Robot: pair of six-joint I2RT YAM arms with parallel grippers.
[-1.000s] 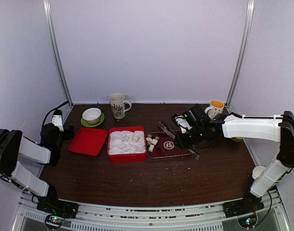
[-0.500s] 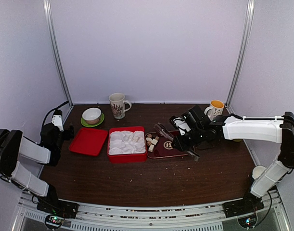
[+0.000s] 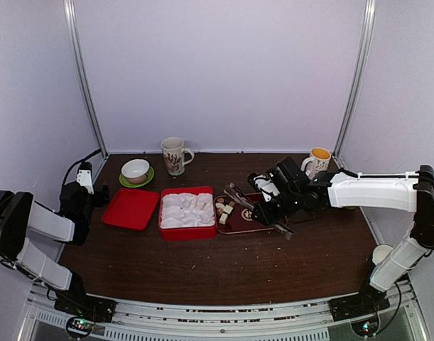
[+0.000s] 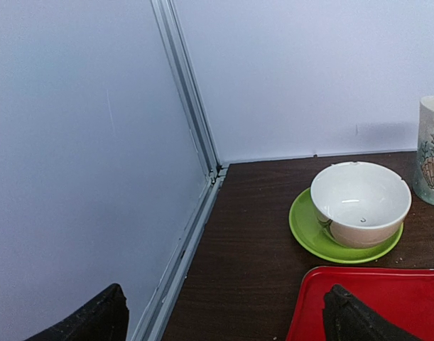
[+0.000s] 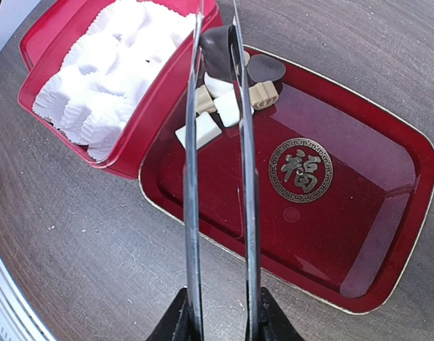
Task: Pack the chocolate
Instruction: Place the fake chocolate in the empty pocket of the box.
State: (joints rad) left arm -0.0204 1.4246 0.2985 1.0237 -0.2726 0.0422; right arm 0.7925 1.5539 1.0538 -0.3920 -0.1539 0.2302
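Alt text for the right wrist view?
The right gripper squeezes long metal tongs whose tips pinch a dark brown chocolate piece at a corner of the dark red tray; cream and brown pieces lie there, beside the white-lined red box.

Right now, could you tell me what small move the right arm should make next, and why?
Probably lift and carry the tongs left over the red box. The right gripper holds the tongs, whose tips appear to pinch a brown chocolate above a corner of the dark red tray, with the box's white insert beside it.
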